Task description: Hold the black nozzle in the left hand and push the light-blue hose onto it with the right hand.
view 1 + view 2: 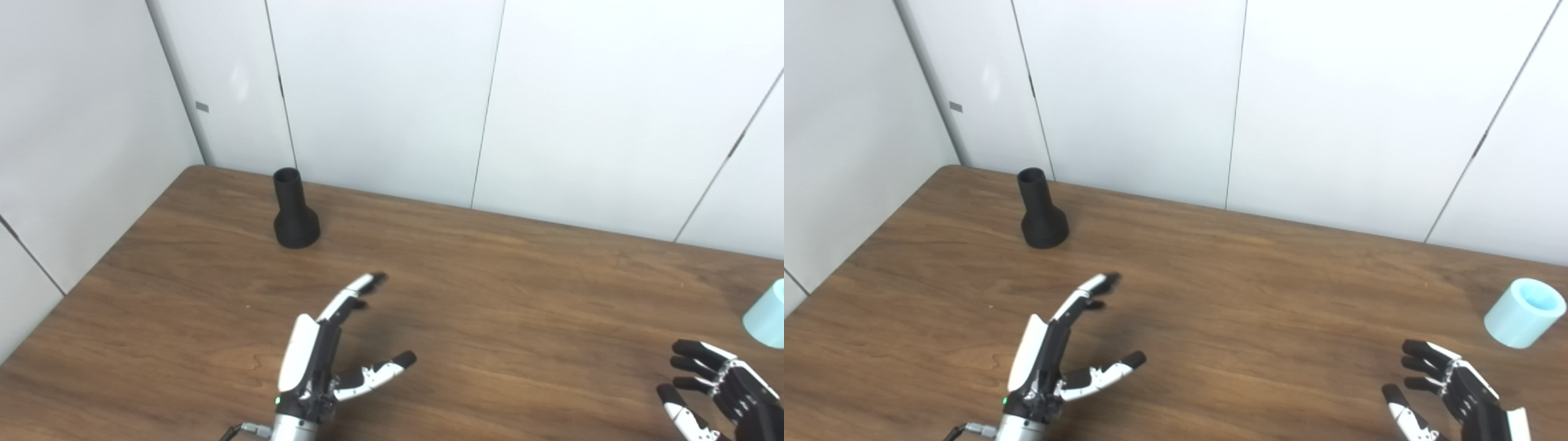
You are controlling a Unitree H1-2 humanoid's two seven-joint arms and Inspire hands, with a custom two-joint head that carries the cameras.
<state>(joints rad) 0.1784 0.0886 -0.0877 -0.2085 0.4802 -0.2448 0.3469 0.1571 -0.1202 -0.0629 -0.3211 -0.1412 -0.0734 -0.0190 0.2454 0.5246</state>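
Black nozzle (296,211) stands beyond left hand (324,349).

A wooden bench (490,294) with a dark brown grain is seen filling the lower part of both views. It is closed in at the back and on the left by white wall panels (380,92), which are divided by thin dark seams. A small grey tag (202,107) is fixed near the corner.

Two head-mounted views set side by side, angled down at the table (490,294), walls (1335,122) behind, nearly the whole scene shared
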